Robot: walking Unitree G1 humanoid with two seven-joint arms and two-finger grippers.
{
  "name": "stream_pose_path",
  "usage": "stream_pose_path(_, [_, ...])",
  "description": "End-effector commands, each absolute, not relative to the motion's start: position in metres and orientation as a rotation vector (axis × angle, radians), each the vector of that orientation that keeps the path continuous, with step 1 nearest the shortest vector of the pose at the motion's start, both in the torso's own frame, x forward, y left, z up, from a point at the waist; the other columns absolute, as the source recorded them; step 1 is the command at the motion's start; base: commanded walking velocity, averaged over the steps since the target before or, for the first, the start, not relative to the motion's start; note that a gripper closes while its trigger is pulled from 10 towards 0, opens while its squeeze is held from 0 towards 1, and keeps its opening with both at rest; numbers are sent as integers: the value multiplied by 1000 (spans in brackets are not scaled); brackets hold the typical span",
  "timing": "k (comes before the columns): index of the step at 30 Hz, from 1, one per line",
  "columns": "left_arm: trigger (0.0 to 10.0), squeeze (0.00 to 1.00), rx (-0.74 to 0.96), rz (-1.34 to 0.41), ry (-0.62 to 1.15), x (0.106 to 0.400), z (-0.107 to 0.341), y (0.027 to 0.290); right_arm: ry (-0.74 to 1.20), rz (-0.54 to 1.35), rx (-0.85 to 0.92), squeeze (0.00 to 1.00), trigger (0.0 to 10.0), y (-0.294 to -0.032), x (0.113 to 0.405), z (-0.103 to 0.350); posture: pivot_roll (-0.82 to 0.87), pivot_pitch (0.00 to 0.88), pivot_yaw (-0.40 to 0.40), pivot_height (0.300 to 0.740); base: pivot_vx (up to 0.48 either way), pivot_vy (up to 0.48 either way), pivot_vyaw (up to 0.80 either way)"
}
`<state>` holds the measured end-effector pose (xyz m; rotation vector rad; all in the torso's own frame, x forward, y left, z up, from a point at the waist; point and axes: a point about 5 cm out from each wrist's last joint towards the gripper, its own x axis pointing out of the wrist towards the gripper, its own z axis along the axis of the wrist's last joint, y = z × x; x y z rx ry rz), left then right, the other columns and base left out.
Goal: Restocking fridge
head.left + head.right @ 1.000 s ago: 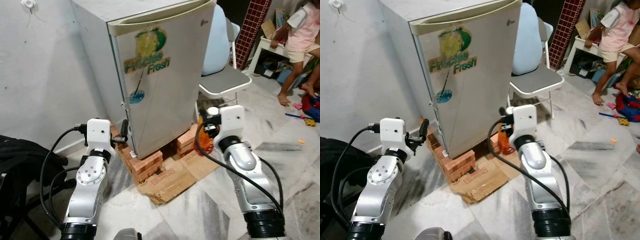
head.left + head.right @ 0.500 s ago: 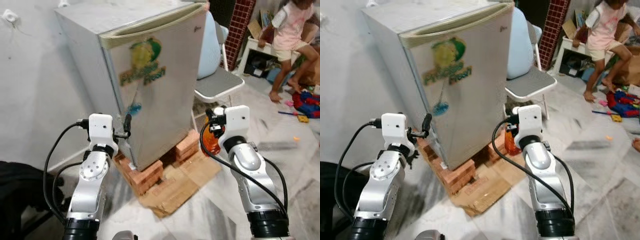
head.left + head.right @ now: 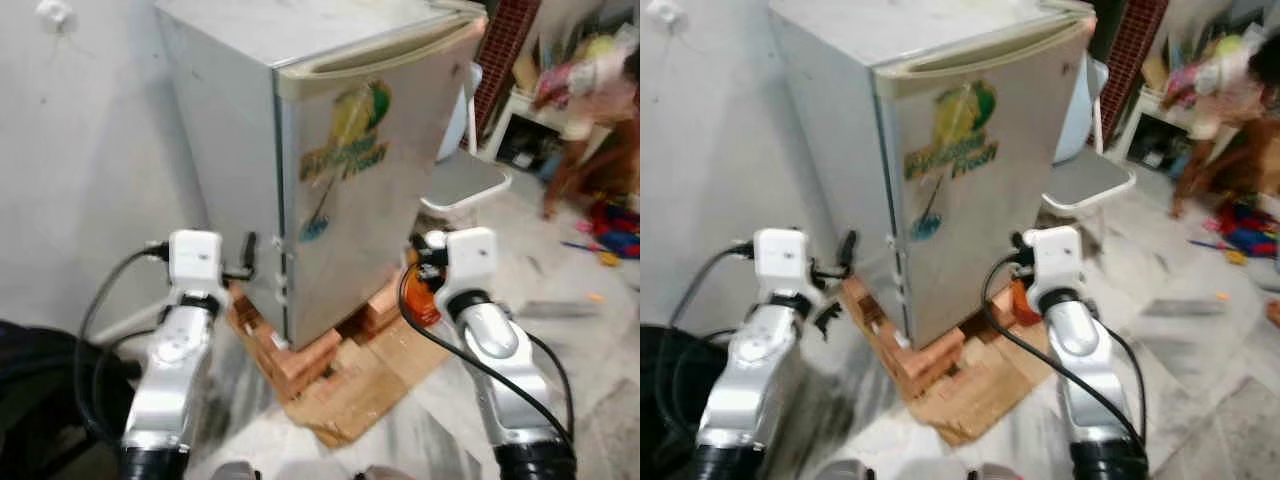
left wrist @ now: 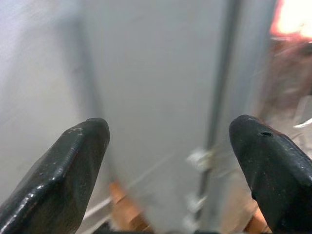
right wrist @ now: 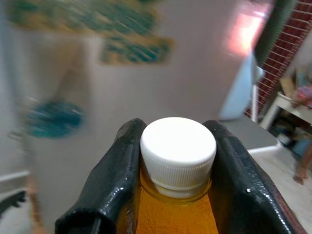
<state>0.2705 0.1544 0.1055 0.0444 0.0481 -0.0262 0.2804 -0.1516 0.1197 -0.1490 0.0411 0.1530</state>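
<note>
A small grey fridge (image 3: 340, 180) with a "Fresh" sticker stands with its door closed, raised on bricks (image 3: 300, 355). My left gripper (image 3: 249, 250) is open and empty, hovering beside the fridge's left side near the door's edge; in the left wrist view its fingers (image 4: 73, 161) are spread wide before the grey side panel. My right gripper (image 5: 178, 141) is shut on an orange bottle (image 5: 170, 214) with a white cap (image 5: 178, 148), held low in front of the fridge's right corner, where the bottle (image 3: 420, 300) shows just behind the wrist.
Flattened cardboard (image 3: 370, 390) lies under the bricks. A grey chair (image 3: 465, 175) stands right of the fridge. A person (image 3: 590, 100) bends over at the far right among toys. A white wall (image 3: 90, 150) is at left, a black object (image 3: 40, 370) low left.
The whole view has shifted and blurred, so the camera has moved; the fridge now sits further right and closer. Both arms have moved too, the bottle still gripped.
</note>
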Motion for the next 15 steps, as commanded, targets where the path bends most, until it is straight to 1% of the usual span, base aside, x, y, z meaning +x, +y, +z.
stream_pose_path(1, [10000,0,25,-5,27,267,110,155,12,171,-169,0,10000,-153,284,126,62,0,-106,740,0,0,0])
stream_pose_path(6, [10000,0,39,11,12,262,109,157,10,192,-166,0,10000,-150,289,127,77,0,-128,740,0,0,0])
stream_pose_path(10, [10000,0,27,-6,14,263,109,155,-1,191,-138,0,10000,-146,295,132,65,0,-112,740,381,0,0])
stream_pose_path(15, [10000,0,14,-19,25,268,109,156,0,173,-140,0,10000,-148,293,131,46,0,-91,740,386,280,0])
